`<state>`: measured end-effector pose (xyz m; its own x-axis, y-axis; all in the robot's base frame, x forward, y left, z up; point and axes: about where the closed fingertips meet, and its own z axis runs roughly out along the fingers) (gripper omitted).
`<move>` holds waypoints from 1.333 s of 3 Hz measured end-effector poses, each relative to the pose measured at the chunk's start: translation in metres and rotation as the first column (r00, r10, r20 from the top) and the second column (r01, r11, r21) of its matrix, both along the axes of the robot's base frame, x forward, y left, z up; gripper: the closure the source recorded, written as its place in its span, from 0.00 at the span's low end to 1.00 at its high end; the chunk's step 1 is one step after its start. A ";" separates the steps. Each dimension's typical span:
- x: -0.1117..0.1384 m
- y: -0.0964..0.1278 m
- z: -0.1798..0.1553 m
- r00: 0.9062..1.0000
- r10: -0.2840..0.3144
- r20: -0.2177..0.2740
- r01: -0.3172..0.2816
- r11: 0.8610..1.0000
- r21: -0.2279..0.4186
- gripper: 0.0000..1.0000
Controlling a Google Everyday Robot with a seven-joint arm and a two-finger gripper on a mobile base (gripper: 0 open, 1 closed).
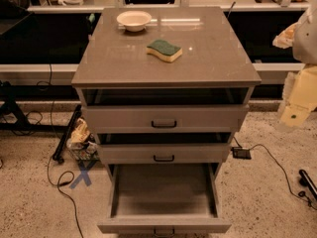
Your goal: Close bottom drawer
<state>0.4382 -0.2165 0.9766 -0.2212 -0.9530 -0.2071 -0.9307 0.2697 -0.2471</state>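
Observation:
The bottom drawer (pixel 164 202) of the grey cabinet (pixel 166 58) is pulled far out toward me. Its plain grey inside is bare, and its flat front (pixel 164 226) with a small black handle (pixel 164 231) lies at the lower edge of the view. The middle drawer (pixel 164 153) and the top drawer (pixel 164 118) stand slightly out. My gripper (pixel 295 114) shows as a pale arm end at the right edge, level with the top drawer, well to the right of the cabinet and touching nothing.
A white bowl (pixel 133 20) and a green-and-yellow sponge (pixel 164 50) lie on the cabinet top. Cables (pixel 62 180), a small black box (pixel 241 152) and a blue X mark (pixel 83 175) are on the speckled floor. A bag of clutter (pixel 81 140) sits left of the cabinet.

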 end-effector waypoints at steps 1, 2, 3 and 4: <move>0.000 0.000 0.000 1.000 0.000 0.000 0.000 1.000 0.000 0.00; 0.001 -0.008 -0.028 0.998 -0.048 -0.034 0.049 0.998 0.041 0.00; -0.002 -0.023 -0.105 0.981 -0.151 -0.119 0.169 0.973 0.160 0.00; -0.011 -0.015 -0.223 0.933 -0.265 -0.245 0.329 0.903 0.277 0.00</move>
